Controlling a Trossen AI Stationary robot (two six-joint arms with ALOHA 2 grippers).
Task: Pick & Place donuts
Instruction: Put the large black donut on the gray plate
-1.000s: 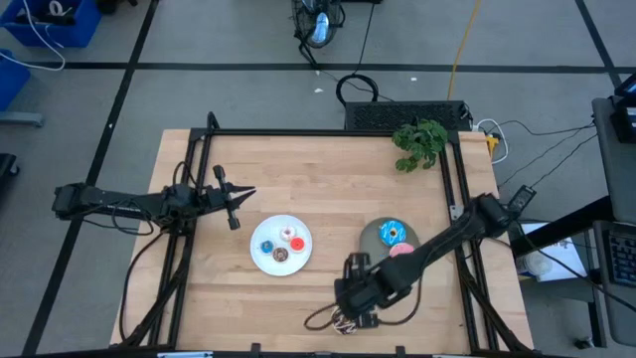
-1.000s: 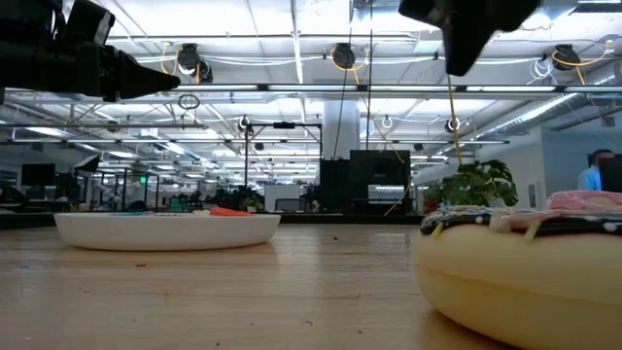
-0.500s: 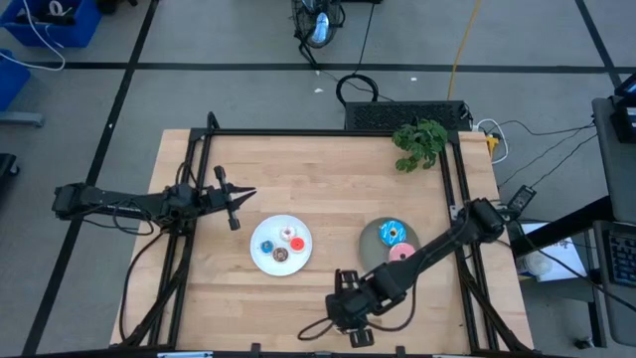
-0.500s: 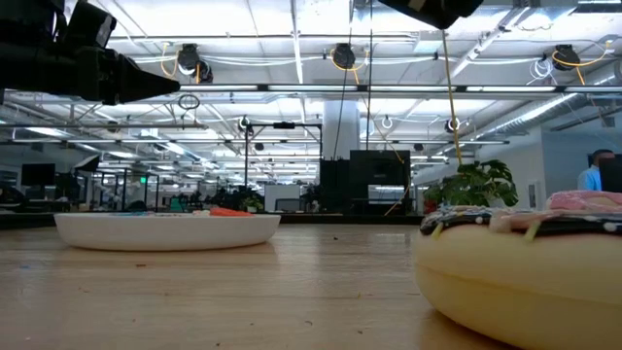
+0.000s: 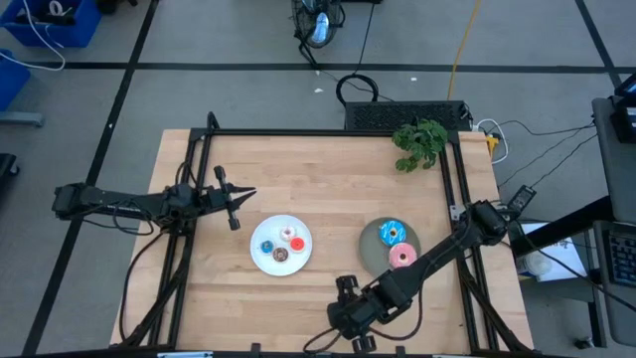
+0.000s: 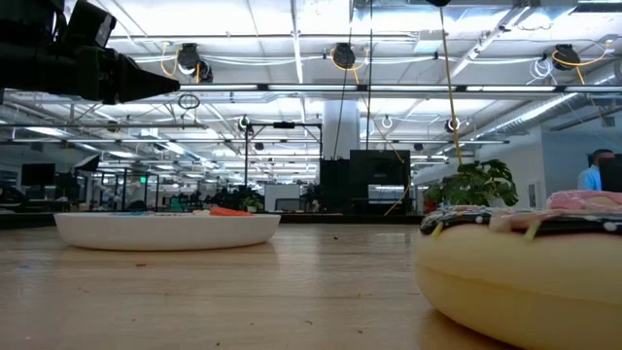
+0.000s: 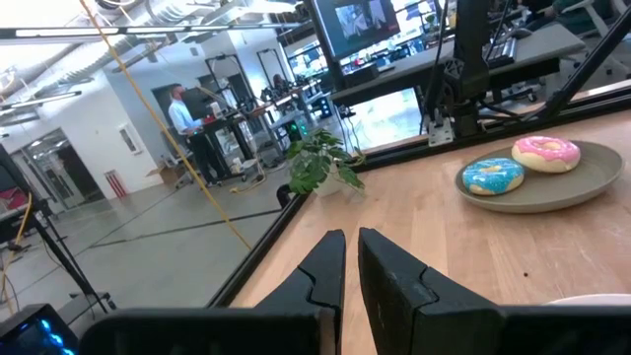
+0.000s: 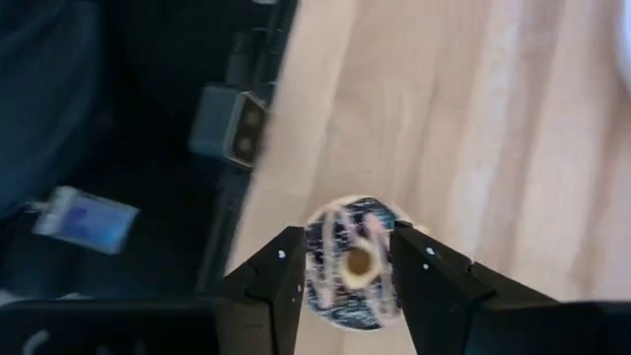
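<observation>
The right gripper [image 5: 350, 320] hangs over the near edge of the light wooden table [image 5: 328, 164], nearer that edge than the round grey plate [image 5: 375, 251], and its two dark fingers [image 8: 281, 281] are spread well above the chocolate ring donut with white drizzle [image 8: 353, 261], which lies flat on the wood below them; the pads do not touch it. The larger blue-iced donut [image 5: 393, 234] and the pink-iced donut [image 5: 401, 256] lie side by side on the grey plate. Beside it, the round white plate [image 5: 297, 256] carries four tiny donuts. The left gripper [image 5: 237, 202], jaws closed on nothing, waits beyond the white plate.
</observation>
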